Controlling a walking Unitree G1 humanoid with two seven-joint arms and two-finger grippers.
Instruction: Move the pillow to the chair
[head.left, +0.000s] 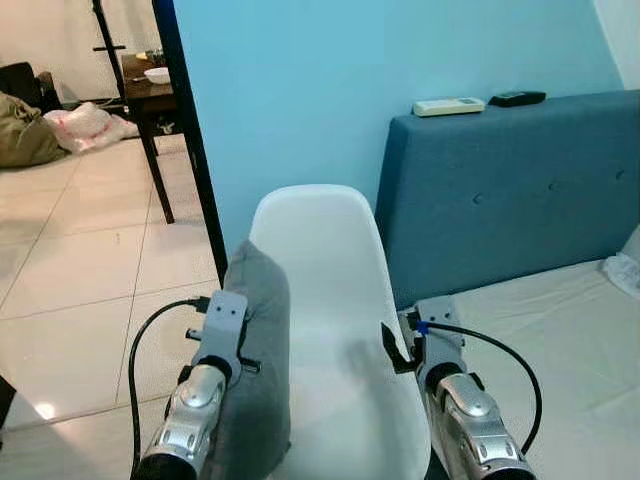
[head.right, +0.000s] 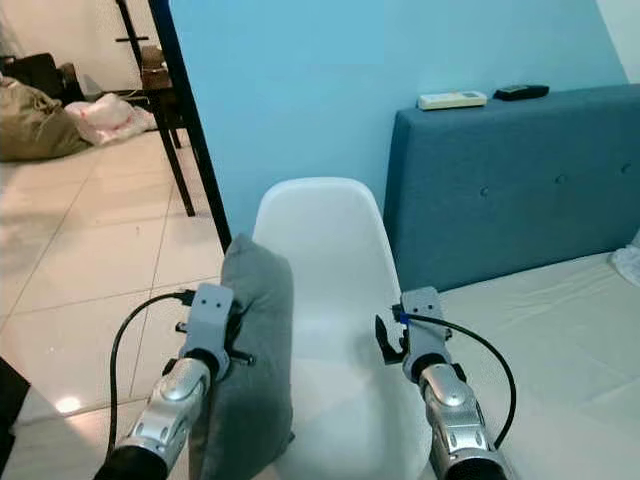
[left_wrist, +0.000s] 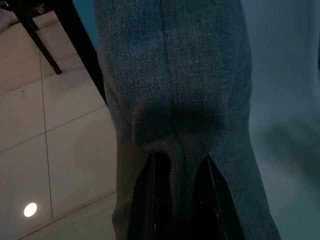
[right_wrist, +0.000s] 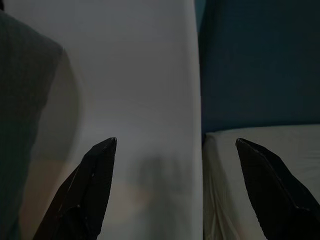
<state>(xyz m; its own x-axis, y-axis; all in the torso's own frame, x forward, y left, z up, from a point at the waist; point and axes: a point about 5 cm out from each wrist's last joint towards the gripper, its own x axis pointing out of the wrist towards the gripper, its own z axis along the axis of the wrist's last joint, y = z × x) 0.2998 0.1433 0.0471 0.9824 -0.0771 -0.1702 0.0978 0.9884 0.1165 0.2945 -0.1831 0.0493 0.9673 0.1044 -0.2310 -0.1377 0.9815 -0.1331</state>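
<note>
Left tool (left_wrist: 175, 200) pinches grey pillow (head.left: 262, 370) upright on white chair (head.left: 330, 300).

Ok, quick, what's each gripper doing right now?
Left gripper: shut on the grey pillow, over the white chair.
Right gripper: open, holding nothing.

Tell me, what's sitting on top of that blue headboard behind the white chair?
Two remotes lie on the headboard: a white remote and, beside it, a black remote. Their buttons are too small to read, and the headboard's far right end is out of frame.
</note>
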